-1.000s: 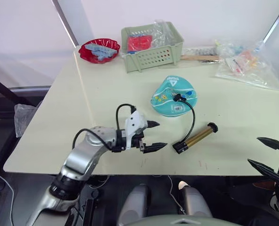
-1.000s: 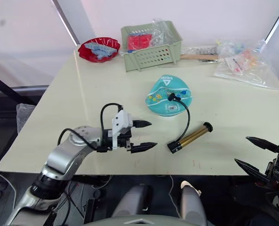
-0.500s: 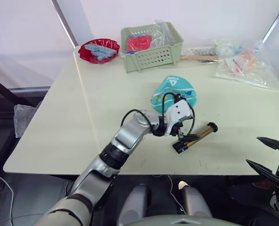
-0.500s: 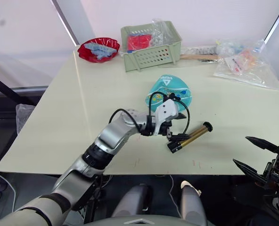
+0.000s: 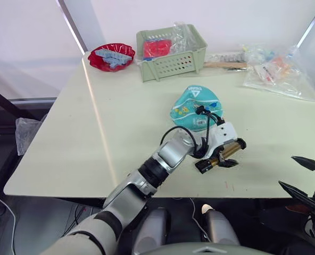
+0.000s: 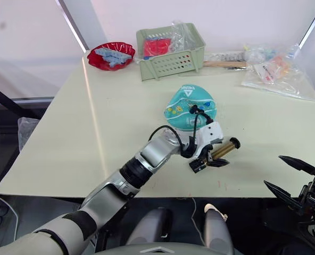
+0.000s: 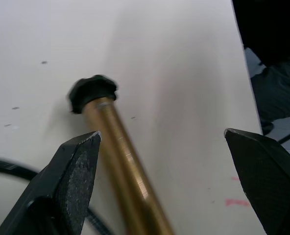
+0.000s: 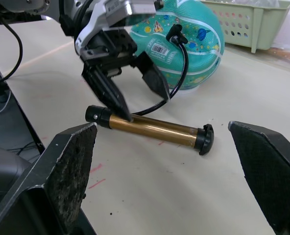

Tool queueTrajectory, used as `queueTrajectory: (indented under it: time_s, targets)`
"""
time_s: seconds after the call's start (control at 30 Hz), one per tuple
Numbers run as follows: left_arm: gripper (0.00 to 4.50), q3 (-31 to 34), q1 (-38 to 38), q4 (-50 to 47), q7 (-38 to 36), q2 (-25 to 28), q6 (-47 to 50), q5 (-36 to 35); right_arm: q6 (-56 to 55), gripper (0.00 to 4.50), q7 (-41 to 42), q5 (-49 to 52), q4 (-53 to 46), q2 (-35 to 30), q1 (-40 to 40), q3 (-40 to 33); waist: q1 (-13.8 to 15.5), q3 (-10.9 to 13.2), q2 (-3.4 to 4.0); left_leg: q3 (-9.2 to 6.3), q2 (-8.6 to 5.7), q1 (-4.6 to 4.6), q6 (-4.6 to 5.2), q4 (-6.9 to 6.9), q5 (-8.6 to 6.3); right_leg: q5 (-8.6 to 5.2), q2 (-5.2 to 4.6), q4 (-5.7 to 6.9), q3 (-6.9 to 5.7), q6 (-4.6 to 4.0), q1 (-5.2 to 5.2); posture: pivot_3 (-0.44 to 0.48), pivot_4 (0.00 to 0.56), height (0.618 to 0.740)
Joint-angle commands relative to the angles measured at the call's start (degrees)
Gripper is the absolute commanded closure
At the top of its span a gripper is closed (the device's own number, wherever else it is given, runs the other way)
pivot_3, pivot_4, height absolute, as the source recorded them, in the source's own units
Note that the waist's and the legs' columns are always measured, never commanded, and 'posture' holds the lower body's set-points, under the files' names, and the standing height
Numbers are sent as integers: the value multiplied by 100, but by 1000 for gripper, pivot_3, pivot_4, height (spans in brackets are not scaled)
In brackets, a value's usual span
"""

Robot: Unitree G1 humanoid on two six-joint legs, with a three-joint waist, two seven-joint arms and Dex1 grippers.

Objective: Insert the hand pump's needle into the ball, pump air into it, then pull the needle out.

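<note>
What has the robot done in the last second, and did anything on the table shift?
The left gripper reached from the table's near edge across to the pump, its open fingers now straddling the brass tube without closing. The pump, its hose, the ball and the right gripper stayed put.

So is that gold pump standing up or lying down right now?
Lying down. The hand pump rests flat on the table beside the ball, with the open left gripper straddling its barrel.
</note>
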Motion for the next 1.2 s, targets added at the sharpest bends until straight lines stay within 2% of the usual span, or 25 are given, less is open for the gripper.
queueTrajectory:
  time_s: [0.03, 0.33, 0.53, 0.9, 0.97, 1.0, 1.03, 1.07, 1.1, 1.17, 1.2]
  targets:
    - [200, -36, -16, -77, 168, -232, 288, 60, -160, 0, -18, 12, -115, 9, 41, -173, 0, 1, -2, 0, 1, 0, 0, 0, 0, 0, 0, 0, 0, 0, 0, 0, 150, 737]
    - [200, -346, 23, 236, 586, -345, 322, 597, -227, 0, -62, 31, -132, -2, 129, -188, 3, 5, -6, -1, 1, 0, 0, 0, 0, 0, 1, 0, 0, 1, 0, 0, 150, 737]
    - [200, -293, 43, 561, 837, -437, 215, 781, -272, 0, -126, 20, -177, 21, 161, -178, 3, 6, -6, -1, 0, 0, 0, 0, 0, 0, -1, 0, 0, 2, -1, 0, 150, 737]
    - [200, -383, 25, 1113, 705, -530, 50, 935, -290, 0, -214, 8, -199, 60, 190, -146, 2, 7, -8, 0, 0, 0, 0, 0, 0, 1, -1, 0, 0, 2, -1, 0, 150, 737]
    - [734, -382, 18, 1147, 688, -531, 17, 950, -293, 0, -219, 3, -181, 64, 165, -132, 1, 7, -7, 0, 0, 0, 0, 0, 0, 1, -1, 0, 0, 2, -1, 0, 150, 737]
    - [796, -382, 15, 1160, 683, -531, -2, 957, -290, 0, -222, 3, -173, 63, 151, -126, 1, 7, -7, 0, 0, 0, 0, 0, 0, 1, -1, 0, 0, 2, -1, 0, 150, 737]
    - [1070, -380, 14, 1169, 678, -531, -14, 964, -288, 0, -224, 3, -168, 62, 142, -122, 1, 7, -7, 0, 0, 0, 0, 0, 0, 1, -1, 0, 0, 2, -1, 0, 150, 737]
    - [1588, -370, 17, 1163, 666, -526, -29, 959, -273, 0, -225, 17, -170, 66, 132, -111, 1, 7, -7, 0, 0, 0, 0, 0, 0, 1, -1, 0, 0, 2, -1, 0, 150, 737]
    - [2296, -349, 26, 1142, 642, -508, -56, 958, -248, 0, -235, 34, -183, 85, 129, -88, 1, 7, -7, 0, 0, 1, 0, 0, 0, 1, -1, 0, 0, 2, -1, 0, 150, 737]
    - [2565, -313, 82, 977, 544, -379, -158, 944, -212, 0, -271, 42, -239, 142, 138, -17, 3, 6, -6, 0, 0, 0, 0, 0, 0, 1, -1, 0, 0, 2, -1, 0, 150, 737]
    - [2949, -321, 117, 868, 482, -291, -249, 949, -188, 0, -297, 47, -272, 166, 144, 10, 3, 6, -6, 0, 0, 0, 0, 0, 0, 1, -1, 0, 0, 2, -1, 0, 150, 737]
